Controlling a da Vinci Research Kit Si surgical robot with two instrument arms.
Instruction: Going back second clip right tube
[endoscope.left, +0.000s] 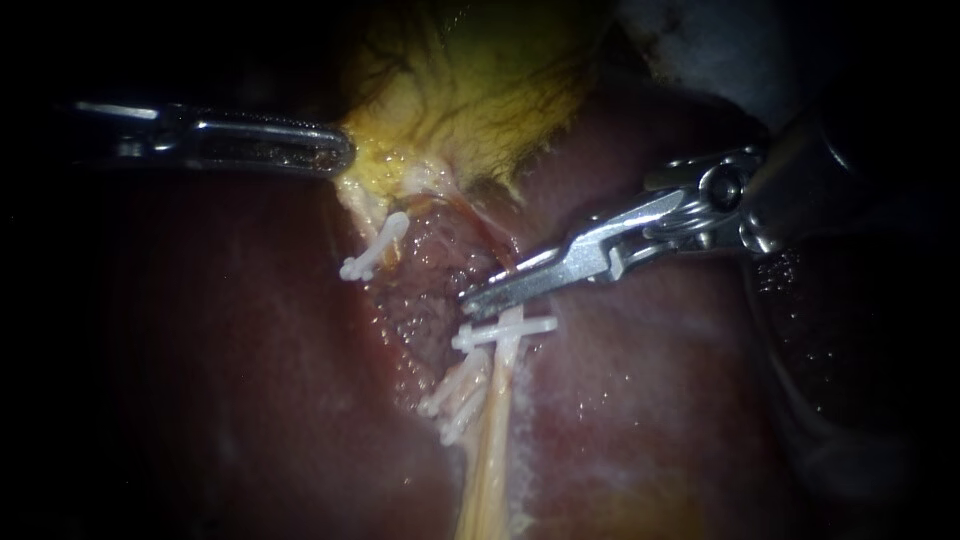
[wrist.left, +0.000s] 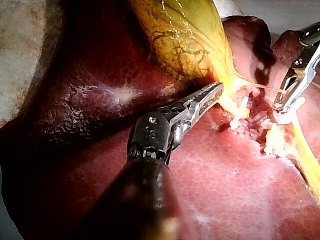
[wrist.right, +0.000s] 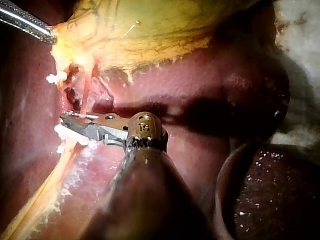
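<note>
Your left instrument (endoscope.left: 335, 152) clenched on the edge of the gallbladder (endoscope.left: 470, 90), your right instrument (endoscope.left: 475, 297) with end effector closed on the right tube, just above the clip (endoscope.left: 505, 330).

Two instruments (endoscope.left: 340, 155) (endoscope.left: 478, 297), four white clips (endoscope.left: 375, 248) (endoscope.left: 505, 330) (endoscope.left: 455, 398), one gallbladder (endoscope.left: 480, 90), one liver (endoscope.left: 250, 380), one pale orange tube (endoscope.left: 490, 470)

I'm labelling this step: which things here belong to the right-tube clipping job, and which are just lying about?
Job: right instrument; right tube; clip on the right tube; left instrument holding the gallbladder.
Lying about: liver; upper clip; lower clips on the other tube.
</note>
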